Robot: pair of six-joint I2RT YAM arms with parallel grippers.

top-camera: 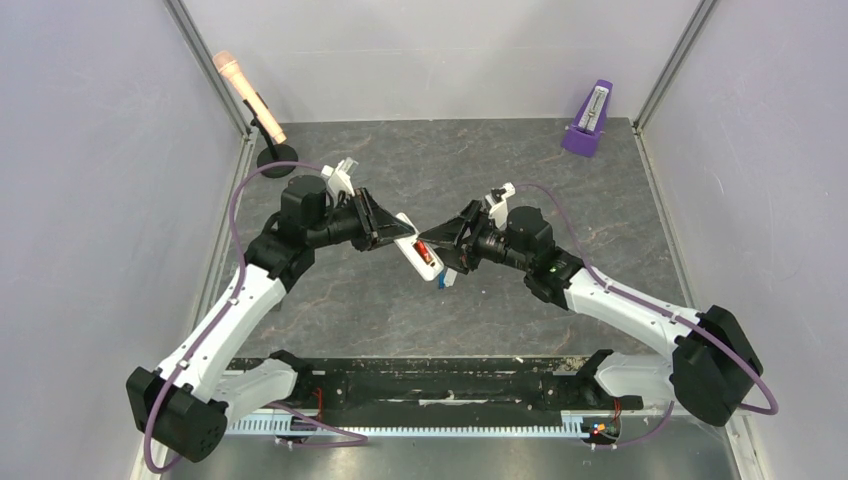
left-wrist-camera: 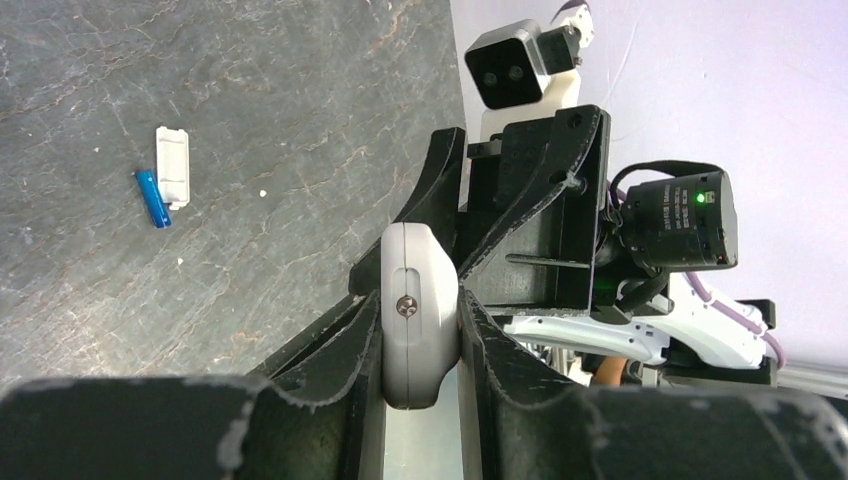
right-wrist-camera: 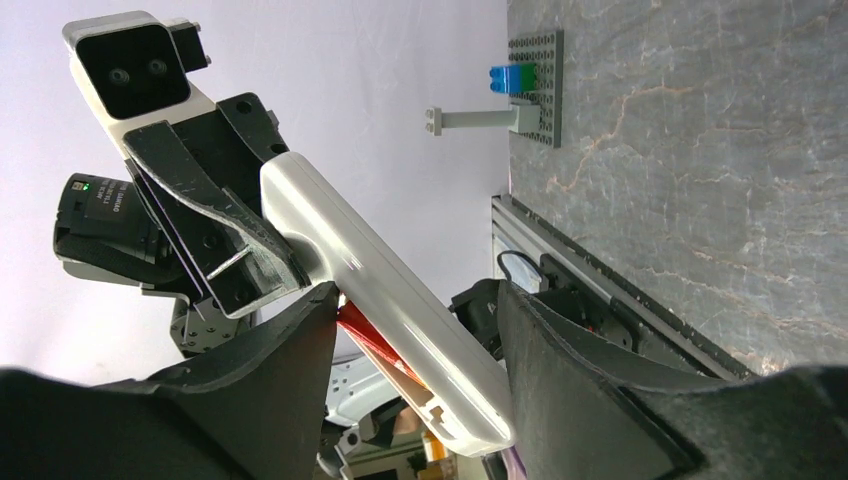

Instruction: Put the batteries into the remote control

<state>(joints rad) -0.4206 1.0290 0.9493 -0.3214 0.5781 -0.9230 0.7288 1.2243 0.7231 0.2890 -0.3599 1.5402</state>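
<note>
No legible lettering shows on the remote control [left-wrist-camera: 420, 330] or elsewhere.

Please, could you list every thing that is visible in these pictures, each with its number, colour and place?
remote control: one, white, held in the air above the table's middle.
red-orange battery: one, at the remote's back.
blue battery: one, lying on the table.
small cover: one, white, beside the blue battery.
metronome: one, purple, far right corner.
microphone: one, pinkish, on a black stand, far left corner.
brick plate: one, grey, carrying blue and green bricks.
table: one, dark grey.
left gripper: black, shut on the remote.
right gripper: black, fingers either side of the remote's end.
</note>
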